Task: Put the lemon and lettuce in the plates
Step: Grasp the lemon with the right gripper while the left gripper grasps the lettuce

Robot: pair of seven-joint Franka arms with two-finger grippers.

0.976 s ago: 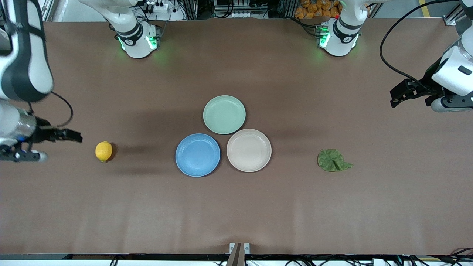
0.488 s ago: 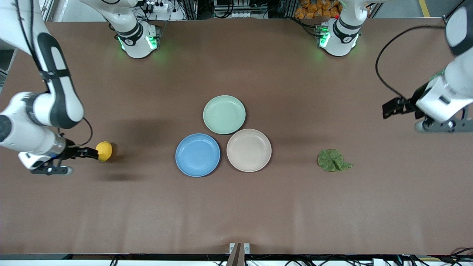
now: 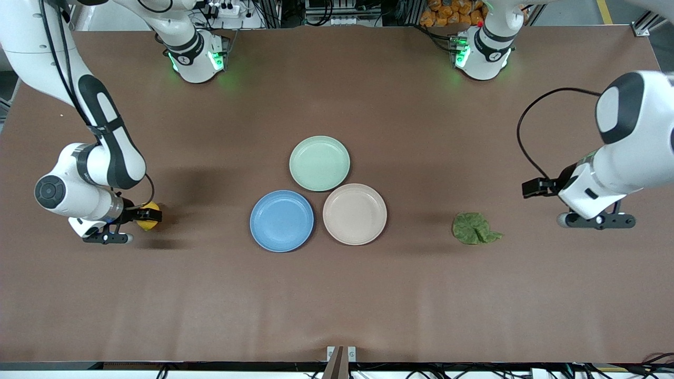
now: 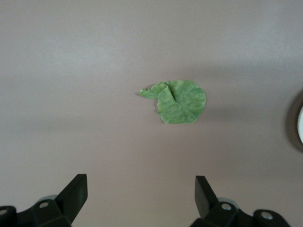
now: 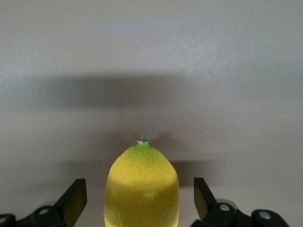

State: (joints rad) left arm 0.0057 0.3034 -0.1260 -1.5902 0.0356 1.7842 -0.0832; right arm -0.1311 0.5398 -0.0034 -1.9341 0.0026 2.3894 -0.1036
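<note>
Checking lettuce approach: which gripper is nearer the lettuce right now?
Left. The left gripper, open, is toward the left arm's end from the lettuce, not touching it. The right gripper is open around the lemon.

The right tool (image 3: 143,215) hides most of the lemon (image 3: 149,223) in the front view.

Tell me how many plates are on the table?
3: the pale green plate lies farthest from the front camera, with the blue plate and the beige-pink plate side by side nearer. None seems hidden.
</note>
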